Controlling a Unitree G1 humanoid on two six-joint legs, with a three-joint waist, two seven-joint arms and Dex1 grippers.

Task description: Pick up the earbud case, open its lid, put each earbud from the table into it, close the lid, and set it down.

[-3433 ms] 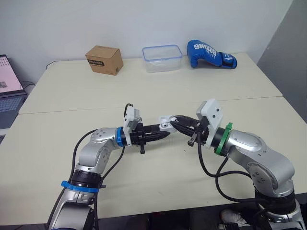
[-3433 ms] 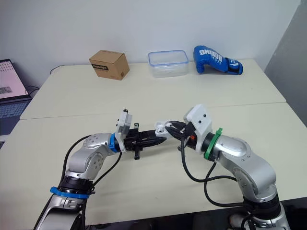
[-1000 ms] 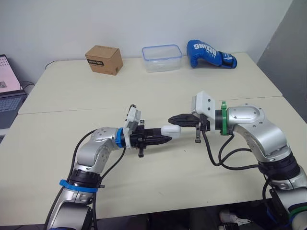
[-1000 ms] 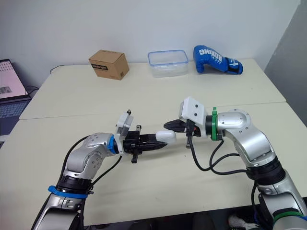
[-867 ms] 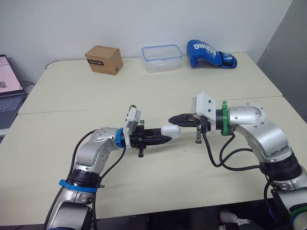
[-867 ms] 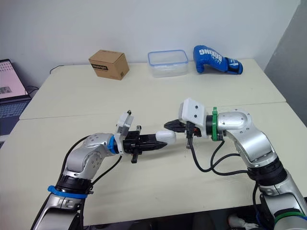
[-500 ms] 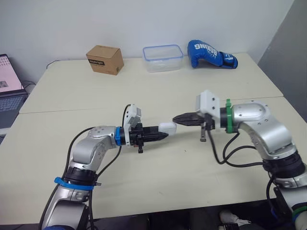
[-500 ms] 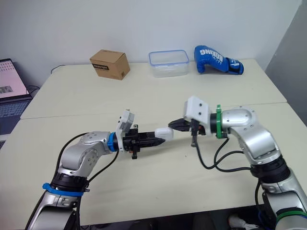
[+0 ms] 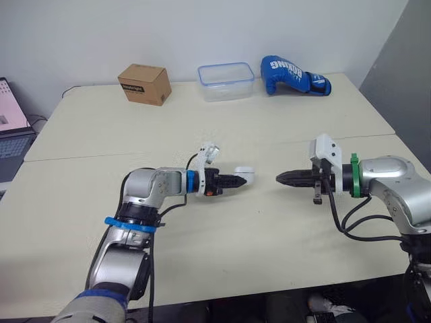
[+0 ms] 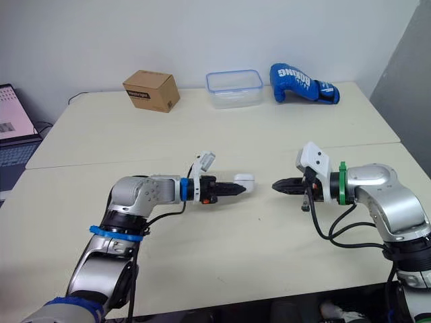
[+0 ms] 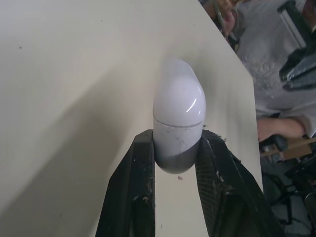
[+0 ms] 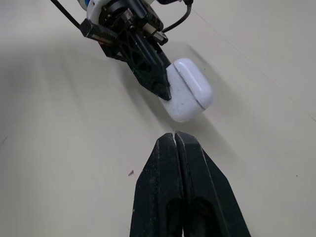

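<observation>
The earbud case [image 9: 243, 175] is held near the middle of the table [image 9: 222, 249], gripped at its rounded base by the left gripper [image 9: 234, 180]. The two black fingers [image 11: 136, 182] are clamped against opposite sides of the case, and its other end sticks out past the fingertips. The lid is seen closed, with only a thin seam showing around the white shell. A shadow is cast beneath the case, which is held clear of the table.

At 3 o'clock from the case, the right gripper [image 9: 281, 178] is pointed straight at it, level with it and apart from it. Its fingers [image 12: 163, 197] are pressed together with nothing between them, and a strip of table surface is seen between the fingertips and the case.

Along the far edge of the table three things are lined up, well away from both arms. A cardboard box [image 9: 143, 83] is placed at 11 o'clock from the case, a clear plastic container [image 9: 225, 81] with a blue rim at 12 o'clock, and a blue boxing glove [image 9: 294, 75] at 1 o'clock. A laptop [image 9: 10, 134] is set off the table's edge at 9 o'clock. In the left wrist view, a seated person [image 11: 276, 64] in light clothing is seen beyond the table's edge.
</observation>
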